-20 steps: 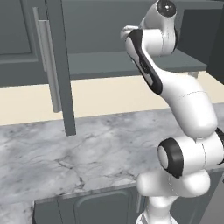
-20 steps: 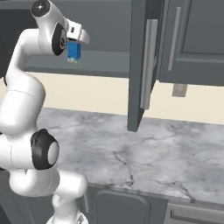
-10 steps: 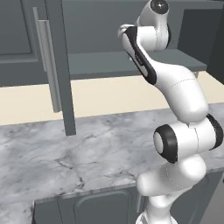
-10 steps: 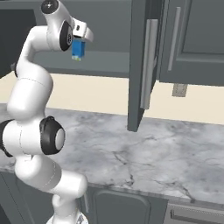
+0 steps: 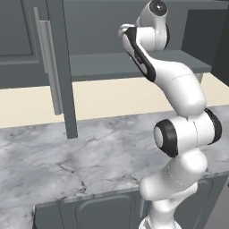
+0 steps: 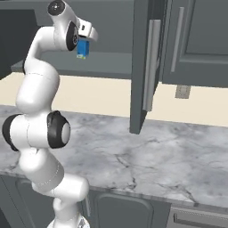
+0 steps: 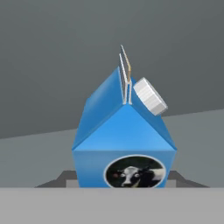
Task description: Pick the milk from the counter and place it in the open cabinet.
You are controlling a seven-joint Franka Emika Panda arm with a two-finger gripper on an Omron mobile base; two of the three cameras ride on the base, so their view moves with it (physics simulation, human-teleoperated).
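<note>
Milk (image 6: 82, 49): we list one small blue carton, gripped and carried high, well above the counter (image 6: 147, 156) and in front of the open cabinet (image 6: 111, 62). From the right base view we see it hanging just beneath the gripper (image 6: 83, 48), whose white hand sits at the end of the raised arm, level with the cabinet's inner shelf (image 5: 107, 65). In the hand view we record the milk (image 7: 124, 140) at close range: gabled top with a thin upright seam, a white round cap (image 7: 150, 96) on one slope, and a round cow picture (image 7: 134, 173) on the face below. The jaws stand closed against the carton's two sides; we catch only a hint of the dark fingertips (image 7: 175, 177) flanking its lower edge. Behind the carton in that view we note the flat grey shelf and the darker back wall of the cabinet. Counter, grey marbled stone with dark veining, we log as lying below the arm in both base views. Cabinet door (image 5: 60, 67), swung open and seen edge-on, carries a long vertical bar handle (image 5: 49, 67); in the right base view we see the same door (image 6: 140, 67) edge-on, with a small wall outlet (image 6: 181, 91) on the cream wall to its right.
</note>
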